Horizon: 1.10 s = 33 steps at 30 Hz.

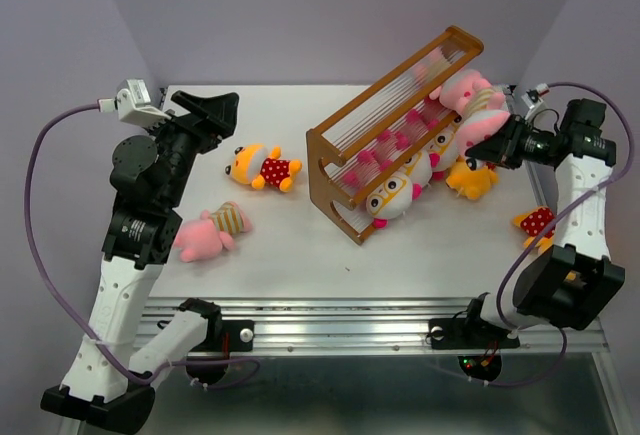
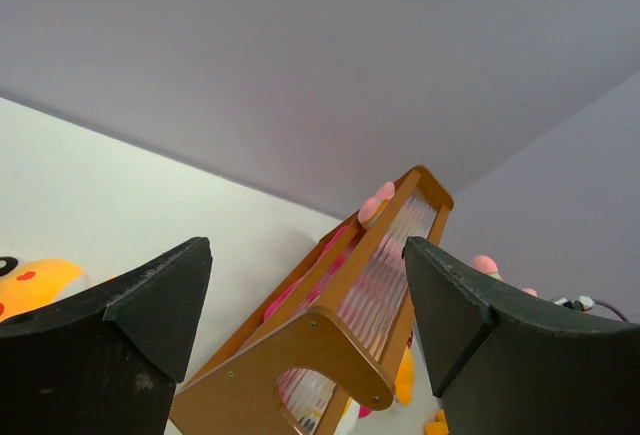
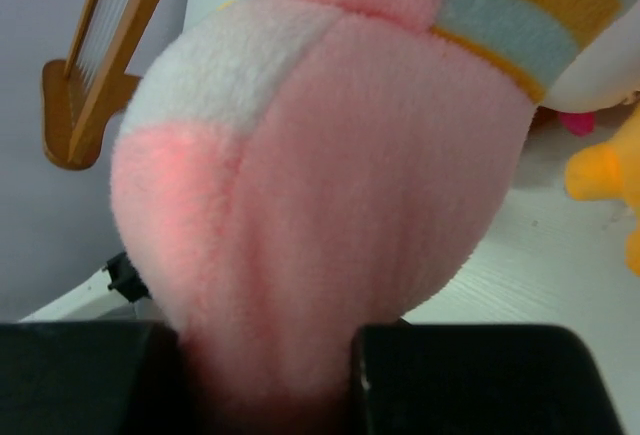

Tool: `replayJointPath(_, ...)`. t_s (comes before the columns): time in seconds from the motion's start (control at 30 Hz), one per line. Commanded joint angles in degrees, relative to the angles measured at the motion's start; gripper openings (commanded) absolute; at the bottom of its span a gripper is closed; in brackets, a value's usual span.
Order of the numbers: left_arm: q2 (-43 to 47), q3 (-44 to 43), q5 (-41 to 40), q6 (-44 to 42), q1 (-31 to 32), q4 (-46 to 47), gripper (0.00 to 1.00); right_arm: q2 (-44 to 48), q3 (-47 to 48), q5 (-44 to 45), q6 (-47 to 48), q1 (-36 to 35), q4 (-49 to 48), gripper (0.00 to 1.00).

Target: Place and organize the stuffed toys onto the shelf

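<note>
**Right gripper (image 3: 265, 375) clamped on pink toy (image 3: 330, 185) beside shelf (image 2: 330, 340)**

The right gripper pinched the pink toy in a striped shirt near the shelf's far end, where other toys crowded together. The left gripper (image 1: 220, 120) hung wide open and empty. A yellow toy (image 1: 265, 168) and a second pink toy (image 1: 210, 233) lay loose on the table (image 1: 300, 265).

The left arm (image 1: 140, 225) rises at seven o'clock, elbow bent; the left hand (image 1: 215, 110) points toward two o'clock, fingers (image 2: 150, 305) spread wide, holding nothing. The right arm (image 1: 585, 205) folds at four o'clock; the right hand (image 1: 480, 150) aims toward nine o'clock, clamped on a pink stuffed toy (image 3: 320, 175).
</note>
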State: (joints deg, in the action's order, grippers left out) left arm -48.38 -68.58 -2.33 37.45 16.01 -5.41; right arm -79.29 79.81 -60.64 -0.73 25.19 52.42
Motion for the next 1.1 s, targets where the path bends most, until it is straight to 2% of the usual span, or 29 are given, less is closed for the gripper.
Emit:
replayJointPath(0.0, 1.1, 0.9, 0.66, -1.07, -0.37, 2.33, 0.89, -0.69, -1.06, -5.19, 7.15, -5.41, 2.6, 0.01)
replayJointPath(0.2, 1.71, 0.73, 0.13, -0.89, -0.54, 1.46, 0.89, -3.67, -2.47, -6.94, 6.97, -10.86, 0.66, 0.01)
replayJointPath(0.53, 2.41, 0.37, -0.84, 0.17, -0.63, 0.05, 0.89, -10.53, 0.96, -9.76, 8.99, -16.66, 1.89, 0.01)
replayJointPath(0.8, 2.15, -0.5, -1.36, 0.78, -0.63, -1.0, 0.89, -18.08, 9.2, -5.9, 9.78, -18.77, 2.59, 0.01)
replayJointPath(0.9, 1.89, -0.68, -1.36, 1.22, -0.63, -1.09, 0.89, -20.46, 11.94, -4.67, 9.78, -18.77, 3.03, 0.06)
replayJointPath(0.93, 1.8, -0.86, -1.36, 1.22, -0.63, -1.09, 0.89, -21.95, 13.6, -4.05, 10.05, -18.77, 3.12, 0.13)
replayJointPath(1.07, 1.36, -1.47, -1.54, 1.39, -0.72, -1.01, 0.89, -25.82, 18.43, -0.98, 10.75, -18.77, 4.35, 0.22)
